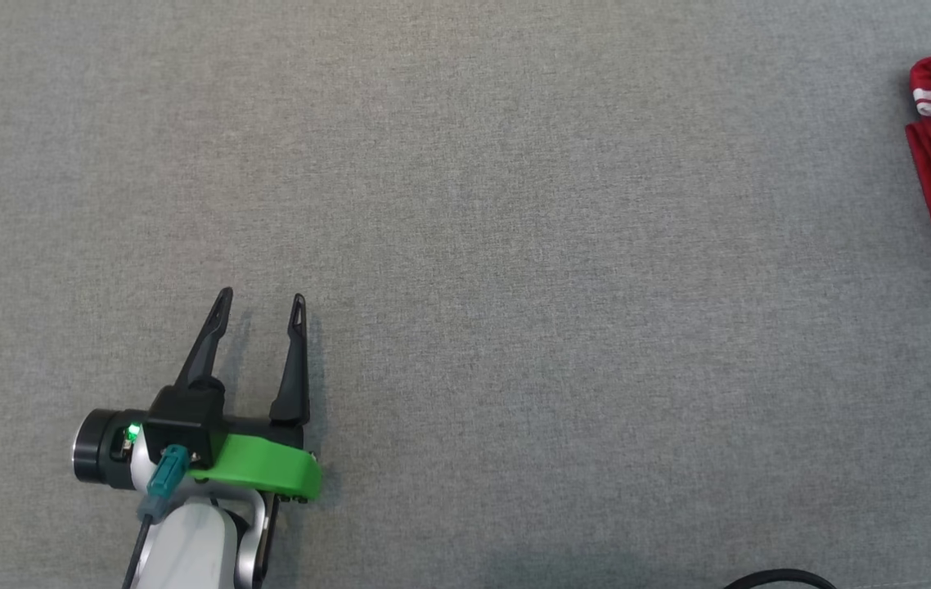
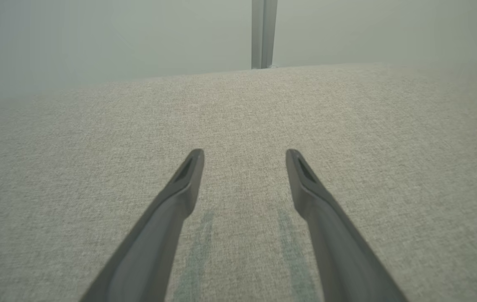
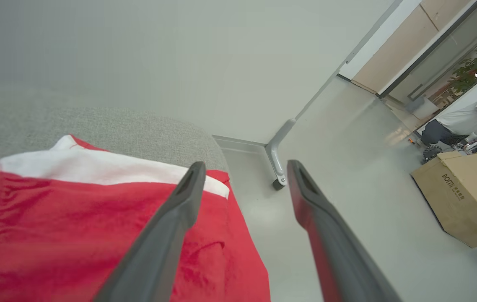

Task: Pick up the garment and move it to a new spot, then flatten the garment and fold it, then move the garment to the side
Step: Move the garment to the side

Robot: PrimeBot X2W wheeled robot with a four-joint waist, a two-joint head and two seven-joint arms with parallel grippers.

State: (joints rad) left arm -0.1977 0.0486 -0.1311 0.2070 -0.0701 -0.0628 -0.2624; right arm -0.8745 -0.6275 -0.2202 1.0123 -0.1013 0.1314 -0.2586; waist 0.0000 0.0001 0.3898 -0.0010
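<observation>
Red-and-white garment (image 3: pixel 54 218) right under your right gripper (image 3: pixel 242 165); fingers spread, nothing pinched. Cloth lies folded at far right edge of grey fabric surface (image 1: pixel 465 204), part seeming to overhang rim. Reads as side spot, though whether parked or awaiting pickup you cannot tell. Your left gripper (image 1: pixel 263 296) idles low over bare weave, fingers wide apart, well clear, leaving middle free. Beyond edge: pale floor (image 3: pixel 347 235), caster leg (image 3: pixel 278 167), cardboard box (image 3: pixel 460 197), person (image 3: pixel 469 119) far back.

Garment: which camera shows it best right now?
Right wrist view: the garment lies close and large, red with a white band. Head view catches it cropped at the right edge.
</observation>
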